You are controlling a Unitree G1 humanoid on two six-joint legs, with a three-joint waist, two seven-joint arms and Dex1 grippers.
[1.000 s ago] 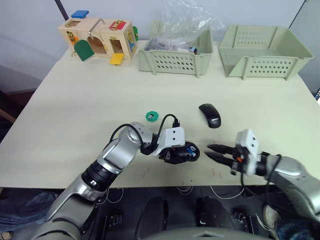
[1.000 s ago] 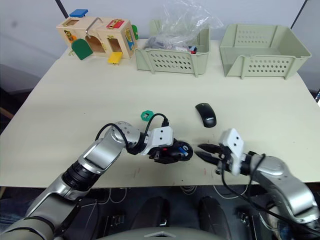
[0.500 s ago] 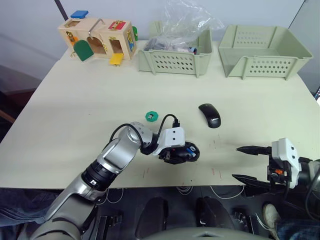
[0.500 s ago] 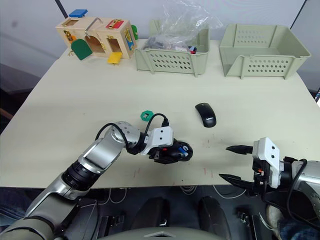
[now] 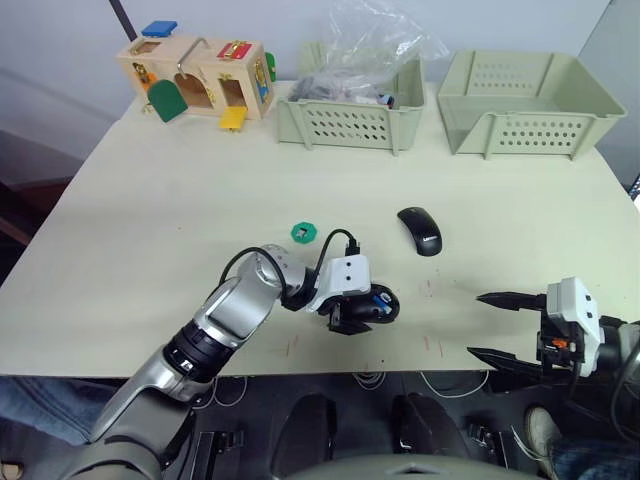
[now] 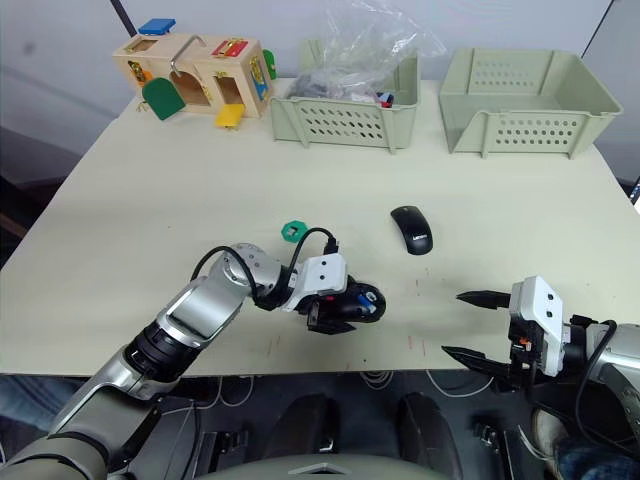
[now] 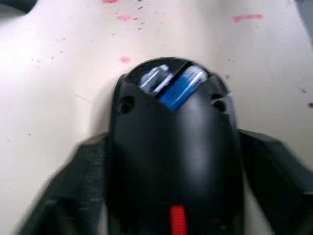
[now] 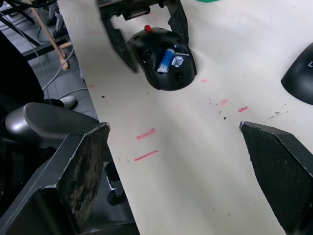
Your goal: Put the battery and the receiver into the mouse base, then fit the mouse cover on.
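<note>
The black mouse base (image 5: 372,305) rests on the table near the front edge. In its hollow lie the blue battery (image 8: 166,58) and, beside it, a small silver piece (image 8: 177,61) that looks like the receiver. My left gripper (image 5: 352,314) stands open, its fingers (image 8: 117,41) flanking the base on both sides. The glossy mouse cover (image 5: 419,230) lies alone further back and to the right. At the table's front right edge my right gripper (image 5: 476,324) is wide open and holds nothing, well to the right of the base.
A small green piece (image 5: 303,232) lies behind the left gripper. Along the far edge stand a wooden latch box (image 5: 195,80), a bin (image 5: 350,125) with a plastic bag in it, and another bin (image 5: 525,95). Red marks (image 8: 145,133) dot the table.
My right gripper drew back from the mouse base to the front right edge and opened wide. The left gripper's fingers spread slightly off the base, which stayed put.
</note>
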